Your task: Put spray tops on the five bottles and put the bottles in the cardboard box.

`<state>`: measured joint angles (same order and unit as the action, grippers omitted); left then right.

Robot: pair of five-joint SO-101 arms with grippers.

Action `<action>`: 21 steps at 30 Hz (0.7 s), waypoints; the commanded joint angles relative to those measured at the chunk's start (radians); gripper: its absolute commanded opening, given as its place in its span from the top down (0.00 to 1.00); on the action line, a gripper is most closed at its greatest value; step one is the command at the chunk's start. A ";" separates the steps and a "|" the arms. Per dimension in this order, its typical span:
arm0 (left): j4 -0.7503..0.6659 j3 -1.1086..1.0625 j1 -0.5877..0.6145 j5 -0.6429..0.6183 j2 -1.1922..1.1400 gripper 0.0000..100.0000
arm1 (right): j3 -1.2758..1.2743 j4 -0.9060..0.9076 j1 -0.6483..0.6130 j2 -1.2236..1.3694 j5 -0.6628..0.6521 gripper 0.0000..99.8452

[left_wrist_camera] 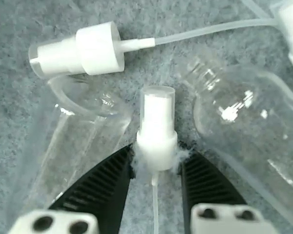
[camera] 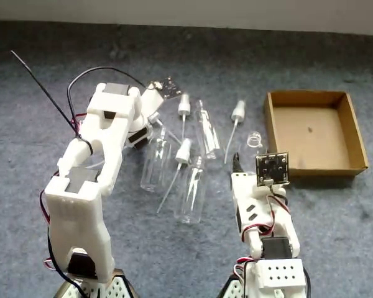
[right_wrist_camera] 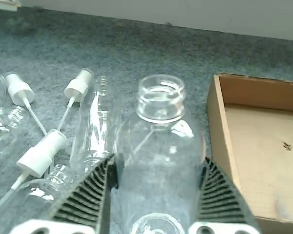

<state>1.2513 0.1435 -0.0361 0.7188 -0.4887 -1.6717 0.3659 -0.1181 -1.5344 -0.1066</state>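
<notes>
Watching left gripper: I see jaws part open around a white plastic spray top between two lying clear bottles;
My right gripper: jaws clamping an open-necked clear plastic bottle near the brown cardboard box

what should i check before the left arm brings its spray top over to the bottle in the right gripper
1. Left gripper clamped on the spray top at its collar: not ok, the jaws are still part open around it.
2. Right gripper shut on the bottle: ok.
3. Bottle's neck open, no top on it: ok.
4. Spray top lined up over that neck: not ok, it sits low among the lying bottles.
5. Dip tube straight: cannot tell, it runs out of view between the jaws.
6. Cardboard box open side up: ok.
</notes>
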 commanded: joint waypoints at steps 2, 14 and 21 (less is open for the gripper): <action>0.005 0.030 -0.021 0.009 0.008 0.96 | -0.108 -0.027 -0.005 -0.021 0.003 0.89; 0.006 -0.113 -0.012 0.006 0.050 0.96 | -0.108 -0.027 -0.005 -0.021 0.008 0.89; 0.195 -0.119 -0.019 0.009 0.217 0.96 | -0.108 -0.027 -0.054 -0.021 0.009 0.89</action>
<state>1.3387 0.0222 -0.0391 0.7219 -0.4043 -1.6717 0.3659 -0.1304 -1.5344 -0.1066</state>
